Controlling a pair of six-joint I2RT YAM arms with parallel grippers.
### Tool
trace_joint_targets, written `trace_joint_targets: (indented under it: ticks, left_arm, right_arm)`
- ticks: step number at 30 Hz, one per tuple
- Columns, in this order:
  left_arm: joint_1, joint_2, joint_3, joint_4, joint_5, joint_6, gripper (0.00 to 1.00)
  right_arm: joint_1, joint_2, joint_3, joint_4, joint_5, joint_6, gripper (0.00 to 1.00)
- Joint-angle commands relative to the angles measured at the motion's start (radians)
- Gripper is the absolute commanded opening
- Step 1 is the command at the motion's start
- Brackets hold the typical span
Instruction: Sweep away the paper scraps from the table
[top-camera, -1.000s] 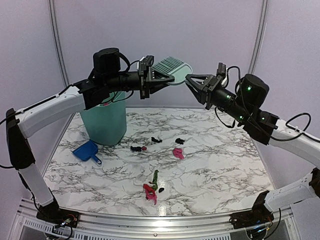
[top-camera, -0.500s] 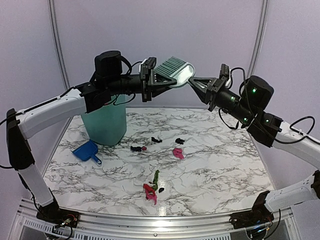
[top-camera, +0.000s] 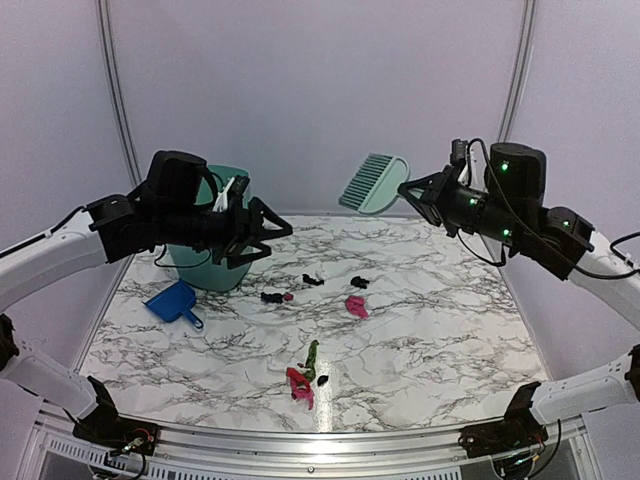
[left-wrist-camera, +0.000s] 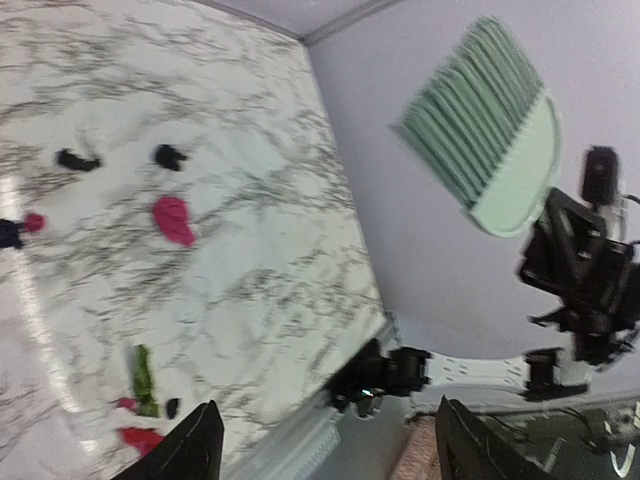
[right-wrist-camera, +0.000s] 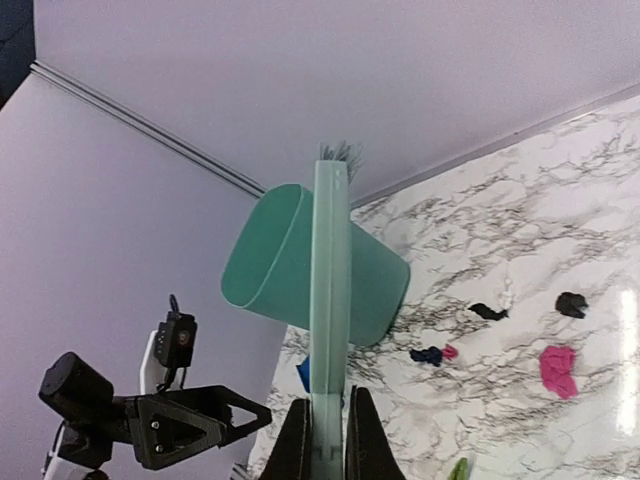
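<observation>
Several paper scraps lie mid-table: black bits (top-camera: 312, 280), a pink piece (top-camera: 356, 306), a green strip (top-camera: 311, 352) and a red piece (top-camera: 298, 385). The mint-green brush (top-camera: 375, 182) hangs in the air above the table's (top-camera: 450, 330) far edge, bristles up and to the left. My right gripper (top-camera: 408, 190) is shut on its handle; in the right wrist view the brush (right-wrist-camera: 330, 280) stands edge-on between the fingers (right-wrist-camera: 297, 440). My left gripper (top-camera: 275, 232) is open and empty, in front of the bin. The left wrist view shows the brush (left-wrist-camera: 490, 120) and the pink scrap (left-wrist-camera: 173, 220).
A teal bin (top-camera: 210, 275) stands at the table's back left, partly behind my left arm. A blue dustpan (top-camera: 172, 303) lies on the table in front of it. A metal rail (top-camera: 300, 440) runs along the near edge, and walls close the back and sides.
The left gripper let go of the brush, opened and swung down and left to the bin. The right gripper closed on the handle and now carries the brush alone.
</observation>
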Motion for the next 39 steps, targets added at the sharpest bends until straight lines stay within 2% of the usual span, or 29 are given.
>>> trace_joint_targets:
  ticks: [1, 5, 7, 9, 16, 23, 29, 39]
  left_arm:
    - [0.005, -0.082, -0.064, -0.363, -0.431, 0.111, 0.76]
    - [0.006, -0.128, -0.130, -0.563, -0.704, 0.075, 0.76]
    - [0.008, -0.141, -0.167, -0.638, -0.803, 0.028, 0.75]
    - [0.015, -0.151, -0.217, -0.664, -0.842, -0.014, 0.74]
    - [0.152, -0.042, -0.314, -0.644, -0.797, -0.042, 0.69]
    - [0.181, 0.151, -0.266, -0.560, -0.738, -0.082, 0.69]
    - [0.182, 0.281, -0.248, -0.443, -0.705, -0.150, 0.64]
    - [0.199, 0.338, -0.302, -0.295, -0.707, -0.186, 0.54]
  right_arm:
    - [-0.005, 0.039, 0.121, -0.324, 0.133, -0.136, 0.00]
    - [-0.061, 0.127, 0.163, -0.440, 0.094, -0.221, 0.00]
    - [-0.103, 0.164, 0.184, -0.484, 0.045, -0.245, 0.00]
    - [-0.119, 0.175, 0.192, -0.489, 0.040, -0.278, 0.00]
    - [-0.160, 0.170, 0.180, -0.497, 0.025, -0.322, 0.00]
    - [-0.168, 0.188, 0.195, -0.517, 0.020, -0.374, 0.00]
    - [-0.170, 0.203, 0.207, -0.517, 0.003, -0.390, 0.00]
    - [-0.171, 0.226, 0.240, -0.544, -0.011, -0.412, 0.00]
